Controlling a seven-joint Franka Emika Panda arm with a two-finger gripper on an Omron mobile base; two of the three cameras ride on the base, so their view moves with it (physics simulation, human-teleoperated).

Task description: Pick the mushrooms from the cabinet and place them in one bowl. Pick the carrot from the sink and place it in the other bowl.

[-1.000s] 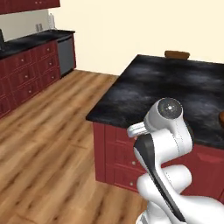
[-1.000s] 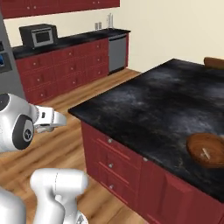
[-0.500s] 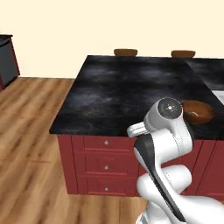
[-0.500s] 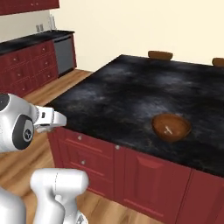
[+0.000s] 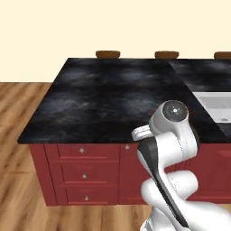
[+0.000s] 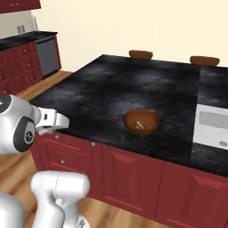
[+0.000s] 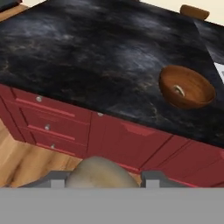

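My gripper (image 7: pixel 105 178) is shut on a tan, round-capped mushroom (image 7: pixel 101 171) that bulges up between the two dark finger tips at the bottom of the hand view. It hangs in front of the island's red drawers, below the counter's edge. The glossy reddish-brown bowl (image 6: pixel 141 122) (image 7: pixel 186 87) stands on the black island counter (image 6: pixel 102 84) near its front edge, ahead and to the right of my hand. A small pale piece (image 7: pixel 178 90) lies inside it. The pale sink (image 5: pixel 215 104) (image 6: pixel 212 126) is set into the counter to the right. The cabinet, the carrot and the other bowl are out of view.
Red drawer fronts with small knobs (image 5: pixel 82 173) (image 7: pixel 40 113) run under the counter. Brown stool seats (image 5: pixel 108 54) (image 6: pixel 140 54) line the island's far side. A back counter with a grey dishwasher (image 6: pixel 46 54) stands far left. Wooden floor (image 5: pixel 18 180) lies to the left.
The base has swung round, so the whole scene has shifted: the island now lies square ahead, the bowl sits nearer the middle of the right base view, and the sink has come in.
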